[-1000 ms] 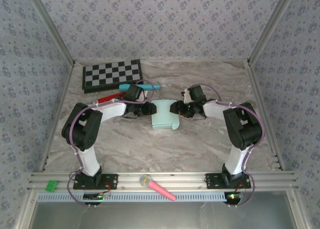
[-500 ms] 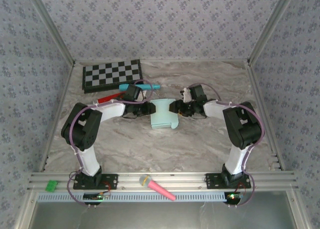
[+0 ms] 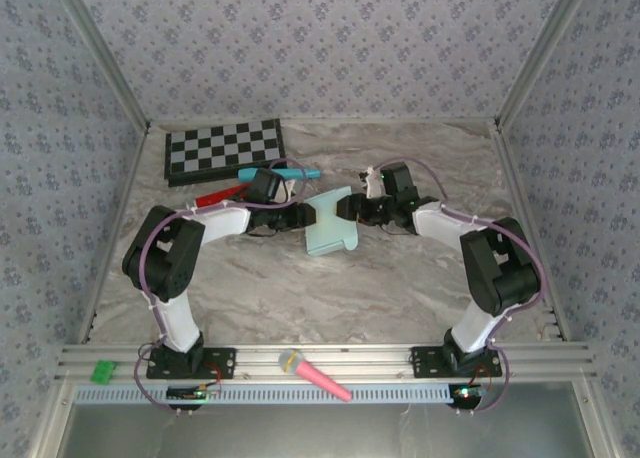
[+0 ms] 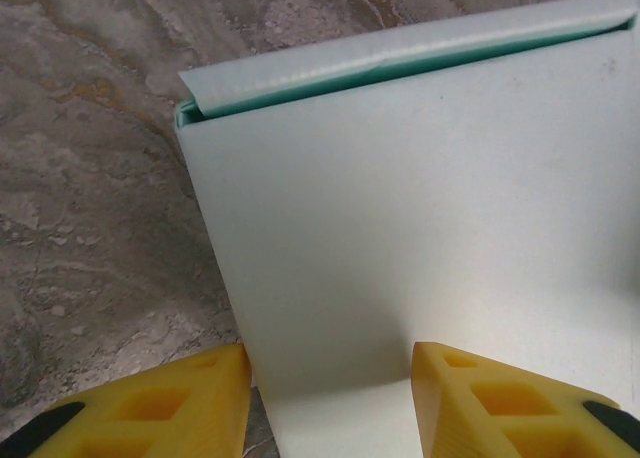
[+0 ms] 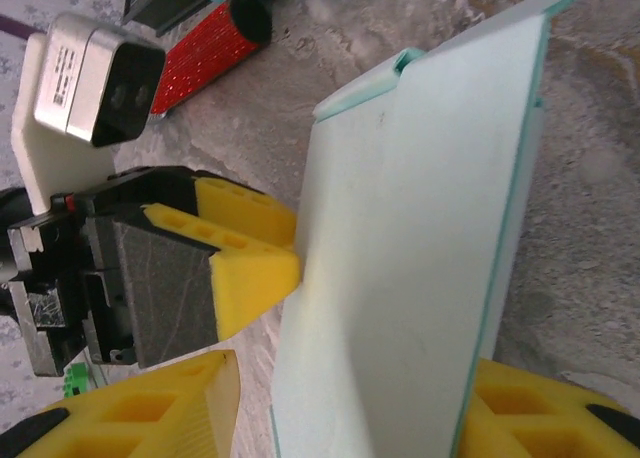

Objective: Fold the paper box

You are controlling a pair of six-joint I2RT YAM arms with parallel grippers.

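On the table (image 3: 400, 278), right end effector (image 3: 344, 209) lifts the tilted paper box (image 3: 330, 236) with one finger under it; left end effector (image 3: 309, 216) straddles it, grip unclear

Paper box (image 3: 330, 233): pale aqua, teal edges.
Checkerboard (image 3: 224, 148): black-and-white squares.
Table (image 3: 300, 288): grey-brown marble veining.
Walls (image 3: 320, 48): lilac-grey floral print.
Tube (image 5: 205, 53): glittery red.
Marker (image 3: 303, 172): teal-blue.
Left gripper (image 4: 330, 353), right gripper (image 5: 355, 368): yellow fingers (image 4: 150, 418).
Toy microphone (image 3: 315, 375): pink handle, yellow-green head.
Block (image 3: 102, 371): green.

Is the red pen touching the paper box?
Apart. The right wrist view shows bare table between the red pen and the paper box.
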